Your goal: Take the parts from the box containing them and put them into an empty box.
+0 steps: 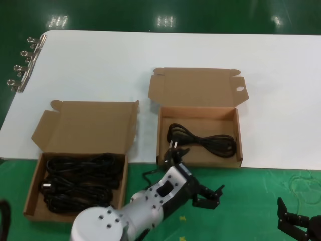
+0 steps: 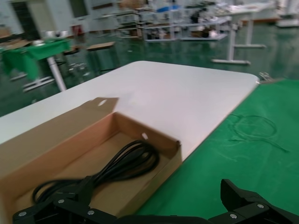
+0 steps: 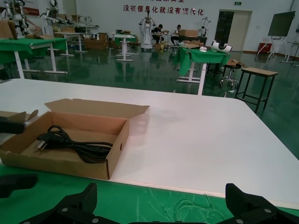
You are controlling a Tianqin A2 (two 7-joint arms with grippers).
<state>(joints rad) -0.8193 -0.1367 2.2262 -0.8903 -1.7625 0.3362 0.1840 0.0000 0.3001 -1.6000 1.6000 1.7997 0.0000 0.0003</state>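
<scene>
The box with slanted lid wings point(image 1: 35, 173) stands front left, full of coiled black power cables point(image 1: 83, 178). The box with a round hole in its lid tab point(image 1: 200, 158) stands to its right and holds one black cable point(image 1: 203, 139), also seen in the left wrist view point(image 2: 121, 165) and the right wrist view point(image 3: 77, 144). My left gripper point(image 1: 196, 173) is open and empty at that box's front wall point(image 2: 154, 182), one finger point(image 2: 56, 205) over its front corner. My right gripper point(image 1: 301, 223) is open and empty, low at the front right point(image 3: 161, 205).
The boxes sit at the front edge of a white table point(image 1: 150, 55), with a green mat point(image 1: 251, 201) in front. Several binder clips point(image 1: 22, 65) line the table's far left edge. A thin loop of wire point(image 1: 306, 186) lies on the mat near my right gripper.
</scene>
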